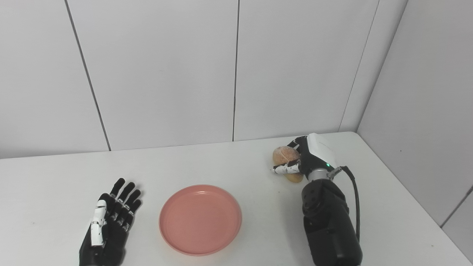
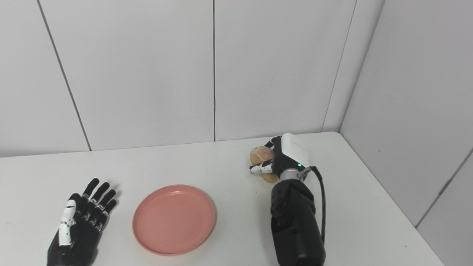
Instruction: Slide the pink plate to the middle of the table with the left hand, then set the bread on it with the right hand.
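Robot hand (image 1: 308, 157) around tan bread (image 1: 284, 155)

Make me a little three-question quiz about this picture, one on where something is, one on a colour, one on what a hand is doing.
1. Where is the bread?
A. on the plate
B. to the right of the plate, farther back
C. by the left hand

2. What colour is the plate?
A. pink
B. blue
C. white

3. What is the right hand doing?
A. lying flat
B. closed on the bread
C. touching the plate

Answers: 1 B, the bread is beyond the empty plate's right side. 2 A, its whole surface is pink. 3 B, fingers wrap the bread; the left hand lies open.
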`<state>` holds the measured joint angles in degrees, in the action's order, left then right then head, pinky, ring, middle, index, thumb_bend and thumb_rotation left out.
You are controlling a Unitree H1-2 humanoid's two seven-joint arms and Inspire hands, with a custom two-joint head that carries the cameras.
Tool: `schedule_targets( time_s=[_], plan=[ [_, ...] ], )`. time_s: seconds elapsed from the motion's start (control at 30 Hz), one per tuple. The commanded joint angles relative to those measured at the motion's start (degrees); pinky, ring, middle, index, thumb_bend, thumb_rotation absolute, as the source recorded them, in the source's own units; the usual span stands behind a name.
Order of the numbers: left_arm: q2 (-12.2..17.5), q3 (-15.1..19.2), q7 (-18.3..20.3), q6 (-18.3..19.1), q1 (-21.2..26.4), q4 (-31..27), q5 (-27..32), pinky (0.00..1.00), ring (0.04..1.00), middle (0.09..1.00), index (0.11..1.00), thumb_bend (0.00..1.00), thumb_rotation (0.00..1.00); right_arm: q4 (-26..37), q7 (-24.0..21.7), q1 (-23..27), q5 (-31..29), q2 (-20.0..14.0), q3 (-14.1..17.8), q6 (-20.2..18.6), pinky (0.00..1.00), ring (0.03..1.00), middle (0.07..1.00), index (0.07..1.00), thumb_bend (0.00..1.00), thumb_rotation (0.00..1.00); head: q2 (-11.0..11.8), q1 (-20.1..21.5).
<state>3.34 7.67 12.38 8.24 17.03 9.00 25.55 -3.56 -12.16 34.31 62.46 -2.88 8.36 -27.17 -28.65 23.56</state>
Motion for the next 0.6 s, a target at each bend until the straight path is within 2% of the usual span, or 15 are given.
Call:
schedule_targets(
  time_s=[0.0,0.13,0.33,0.57],
  plan=[
    [-0.7,-0.7,-1.4,1.5,-2.1,0.7,-1.7,0.96,0.924,0.924,0.916,0.32,1.0,2.8,0.2,2.1,0.2,-0.1,-0.8,0.3,0.29,0.361,0.44,0.484,0.5,0.14,-0.1,0.0],
    [-1.8,-1.4,-2.5,1.3,-3.1,-1.3,-3.1,0.96,0.919,0.919,0.909,0.32,1.0,5.3,-1.4,2.1,1.4,1.4,-2.1,0.3,0.29,0.359,0.442,0.485,0.5,0.14,-0.1,-2.0],
    [-3.7,-3.5,-5.1,0.3,-4.7,-4.3,-8.0,0.94,0.913,0.916,0.907,0.34,1.0,6.6,-3.1,2.0,1.0,1.7,-5.6,0.3,0.24,0.319,0.421,0.489,0.5,0.14,-0.6,-6.4],
    [-5.6,-5.4,-6.9,-1.1,-6.3,-6.9,-12.1,0.96,0.926,0.935,0.921,0.36,1.0,6.8,-4.4,2.2,0.2,1.5,-11.2,0.3,0.28,0.351,0.432,0.483,0.5,0.13,-1.0,-10.5]
  ],
)
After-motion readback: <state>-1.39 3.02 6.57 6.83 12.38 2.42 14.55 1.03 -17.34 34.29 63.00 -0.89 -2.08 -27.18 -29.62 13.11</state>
